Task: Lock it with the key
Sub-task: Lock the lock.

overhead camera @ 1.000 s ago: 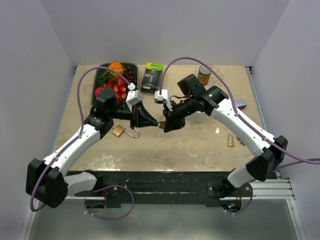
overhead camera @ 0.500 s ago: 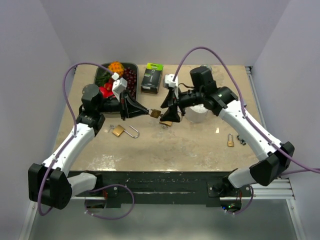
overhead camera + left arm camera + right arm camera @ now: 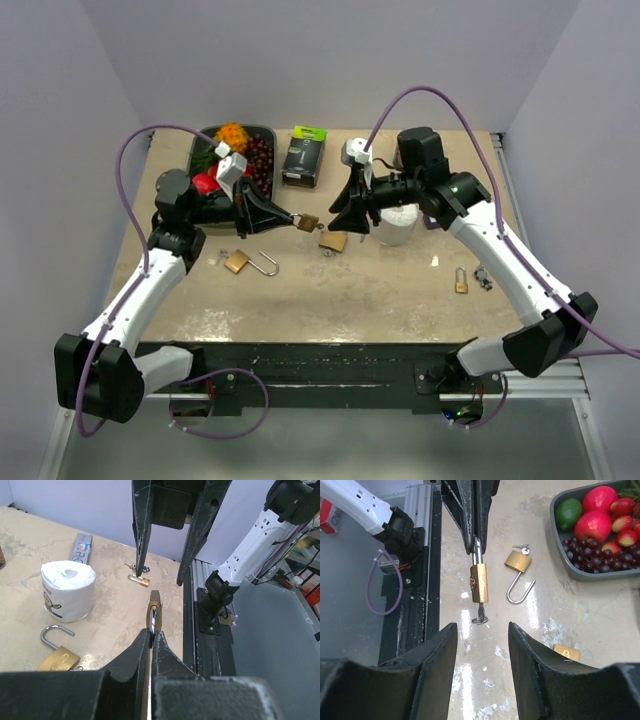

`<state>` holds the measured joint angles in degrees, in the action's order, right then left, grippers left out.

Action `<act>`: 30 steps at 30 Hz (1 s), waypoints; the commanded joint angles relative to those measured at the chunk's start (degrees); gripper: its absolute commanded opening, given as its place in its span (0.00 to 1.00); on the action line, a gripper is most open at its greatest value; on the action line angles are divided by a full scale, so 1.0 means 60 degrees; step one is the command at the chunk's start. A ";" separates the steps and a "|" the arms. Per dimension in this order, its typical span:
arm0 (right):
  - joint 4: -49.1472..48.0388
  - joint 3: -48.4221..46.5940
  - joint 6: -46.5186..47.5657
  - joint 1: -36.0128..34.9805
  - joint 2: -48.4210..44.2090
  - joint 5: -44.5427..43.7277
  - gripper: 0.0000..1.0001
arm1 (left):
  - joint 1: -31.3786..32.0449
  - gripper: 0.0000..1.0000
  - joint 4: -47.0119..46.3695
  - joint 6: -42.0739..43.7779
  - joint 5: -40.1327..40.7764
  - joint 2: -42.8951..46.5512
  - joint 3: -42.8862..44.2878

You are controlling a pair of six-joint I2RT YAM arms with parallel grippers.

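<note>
My left gripper (image 3: pixel 151 632) is shut on the shackle of a brass padlock (image 3: pixel 479 582), which hangs in the air above the table. A key (image 3: pixel 480 616) with a small ring sticks out of the padlock's underside. My right gripper (image 3: pixel 482 630) is open just short of the key and touches nothing. In the top view the left gripper (image 3: pixel 297 222) holds the padlock (image 3: pixel 308 223) out toward the right gripper (image 3: pixel 345 222). In the left wrist view the right fingers (image 3: pixel 139 535) stand apart beyond the padlock (image 3: pixel 154 611).
An open padlock (image 3: pixel 237 262) with keys lies on the table below the left arm. A second brass padlock (image 3: pixel 333 241) lies under the right gripper, and a small one (image 3: pixel 461 282) sits far right. A toilet roll (image 3: pixel 395 228), fruit tray (image 3: pixel 200 150) and black box (image 3: pixel 303 155) stand behind.
The two grippers were together at the padlock. The right gripper has opened and moved up. The left arm has lifted the padlock and pulled it back left.
</note>
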<state>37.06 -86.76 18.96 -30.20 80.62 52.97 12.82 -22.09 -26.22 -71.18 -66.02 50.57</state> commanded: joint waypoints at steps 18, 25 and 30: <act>0.0487 0.0191 0.0487 -0.0578 0.0143 0.0108 0.00 | 0.0251 0.00 -0.0729 -0.0056 0.0392 0.0515 -0.0034; 0.0855 0.1173 0.0619 -0.0388 -0.0618 -0.0288 0.00 | 0.0047 0.00 -0.1941 -0.0712 0.0832 0.0266 0.0039; 0.0620 0.2109 -0.0039 0.0563 -0.1145 -0.0127 0.00 | -0.0159 0.00 -0.2865 -0.1562 0.1052 -0.0056 0.0113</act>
<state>39.22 -77.10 20.58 -30.30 76.36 52.23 13.13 -29.95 -30.76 -68.07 -65.54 49.80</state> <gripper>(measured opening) 0.010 0.038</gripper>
